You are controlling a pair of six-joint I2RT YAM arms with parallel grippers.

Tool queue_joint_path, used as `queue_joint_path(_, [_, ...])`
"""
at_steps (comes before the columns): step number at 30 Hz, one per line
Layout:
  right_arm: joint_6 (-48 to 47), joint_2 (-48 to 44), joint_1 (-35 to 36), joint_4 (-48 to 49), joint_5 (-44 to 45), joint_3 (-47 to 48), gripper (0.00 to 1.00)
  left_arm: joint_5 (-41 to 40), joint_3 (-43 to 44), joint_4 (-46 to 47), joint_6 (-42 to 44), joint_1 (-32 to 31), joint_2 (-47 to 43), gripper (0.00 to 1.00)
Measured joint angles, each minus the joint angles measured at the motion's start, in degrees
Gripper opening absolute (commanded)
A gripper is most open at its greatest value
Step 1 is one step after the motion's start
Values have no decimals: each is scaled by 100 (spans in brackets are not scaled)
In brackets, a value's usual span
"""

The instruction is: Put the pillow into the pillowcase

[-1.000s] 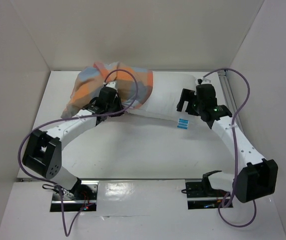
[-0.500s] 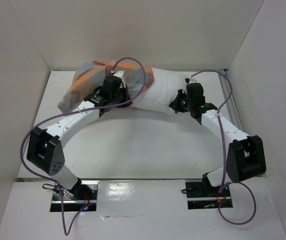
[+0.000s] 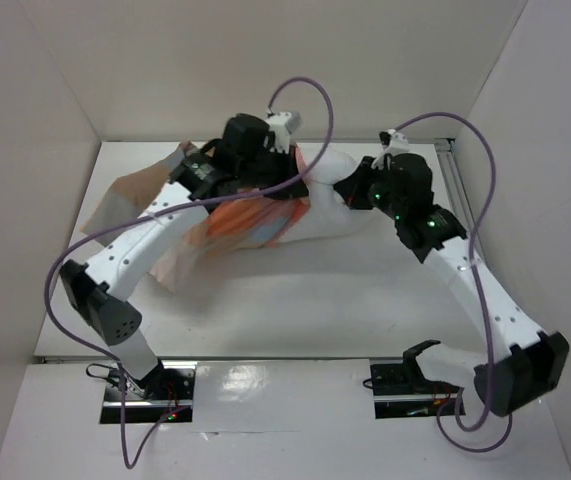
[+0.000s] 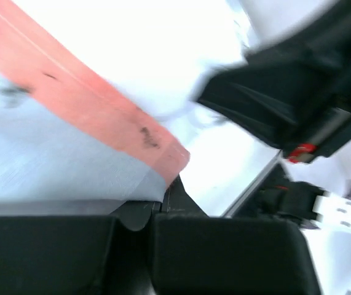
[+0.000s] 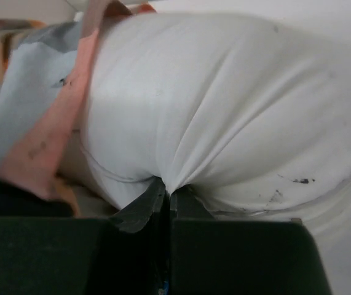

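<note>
The white pillow (image 3: 327, 205) lies at the back of the table, its left part under the checked pillowcase (image 3: 248, 218). My left gripper (image 3: 291, 182) is raised and shut on the pillowcase's edge. In the left wrist view its jaws (image 4: 163, 187) pinch the red-orange hem beside light blue cloth (image 4: 52, 160). My right gripper (image 3: 349, 192) is shut on a pinch of the pillow's right end. In the right wrist view the white fabric (image 5: 224, 104) puckers into the closed jaws (image 5: 167, 189), and the pillowcase (image 5: 34, 117) drapes over the pillow's left.
White walls (image 3: 55, 100) close in the table on the left, back and right. A metal rail (image 3: 457, 195) runs along the right side. Purple cables (image 3: 305, 95) loop above both wrists. The pillowcase's loose end (image 3: 120, 200) trails toward the left wall.
My right gripper closed on the pillow's end and lifted slightly. My left arm rose and swung right, pulling the pillowcase's edge up and over the pillow.
</note>
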Motion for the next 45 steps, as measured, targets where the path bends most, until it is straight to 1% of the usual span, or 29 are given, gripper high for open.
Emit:
queue_joint_path(3, [-177, -699, 31, -605, 4, 376, 0, 157, 702, -540, 66, 223, -334, 0])
queue_joint_path(5, [-286, -1060, 46, -1067, -35, 787, 0, 184, 1235, -831, 153, 334, -525, 0])
queue_joint_path(8, [-348, -1405, 57, -1635, -160, 1401, 0, 153, 1652, -1108, 269, 442, -782, 0])
queue_joint_path(10, [-315, -1558, 83, -1840, -299, 1665, 0, 199, 1906, -1270, 293, 544, -780, 0])
queue_joint_path(13, [-223, -1600, 105, -1888, -299, 1696, 0, 487, 2295, -1419, 280, 787, -479, 0])
queue_joint_path(15, [-138, -1429, 94, -1731, -179, 1401, 0, 739, 2586, -1427, 267, 1021, -37, 0])
queue_joint_path(17, [-11, -1003, -48, -1508, -157, 1040, 0, 872, 2903, -1458, 258, 1233, 619, 1])
queue_joint_path(18, [55, -654, -173, -1373, -208, 855, 20, 901, 3051, -1401, 256, 1322, 1005, 10])
queue_joint_path(19, [170, -306, -345, -1248, -284, 728, 51, 925, 3152, -1322, 249, 1403, 1399, 22])
queue_joint_path(20, [264, 98, -555, -1134, -404, 640, 71, 951, 3191, -1224, 240, 1449, 1738, 35])
queue_joint_path(21, [380, 575, -761, -992, -505, 555, 84, 970, 3195, -1128, 229, 1519, 2068, 60])
queue_joint_path(22, [485, 981, -955, -861, -501, 490, 100, 981, 3174, -1056, 216, 1572, 2323, 69])
queue_joint_path(23, [590, 1325, -1147, -693, -452, 461, 100, 975, 3115, -1034, 181, 1620, 2516, 71])
queue_joint_path(24, [608, 1526, -1292, -634, -356, 463, 100, 949, 3010, -1034, 155, 1655, 2597, 76])
queue_joint_path(25, [627, 1624, -1425, -662, -203, 470, 100, 903, 2889, -1038, 133, 1676, 2608, 76])
queue_joint_path(27, [573, 1598, -1550, -822, 44, 619, 100, 634, 2730, -988, 160, 1683, 2435, 68])
queue_joint_path(28, [514, 1563, -1578, -839, 170, 767, 100, 466, 2605, -907, 160, 1683, 2232, 62])
queue_joint_path(30, [376, 1434, -1589, -817, 428, 1047, 100, -24, 2168, -715, 195, 1683, 1617, 58])
queue_joint_path(31, [306, 1316, -1589, -800, 538, 1141, 100, -238, 1976, -656, 245, 1683, 1261, 58])
queue_joint_path(34, [153, 831, -1589, -776, 765, 1145, 100, -802, 1464, -356, 332, 1657, 166, 65])
queue_joint_path(35, [122, 649, -1589, -717, 798, 1054, 100, -953, 1322, -229, 389, 1631, -90, 69])
queue_joint_path(37, [81, 330, -1589, -713, 809, 780, 100, -1294, 1001, -57, 487, 1504, -461, 72])
queue_joint_path(39, [42, 111, -1589, -715, 688, 428, 100, -1650, 608, 52, 586, 1274, -592, 73])
queue_joint_path(42, [24, 13, -1589, -813, 328, -118, 100, -2170, -127, 131, 610, 964, -522, 73])
queue_joint_path(45, [70, -55, -1589, -813, -356, -824, 100, -2627, -970, 4, 581, 850, -280, 73])
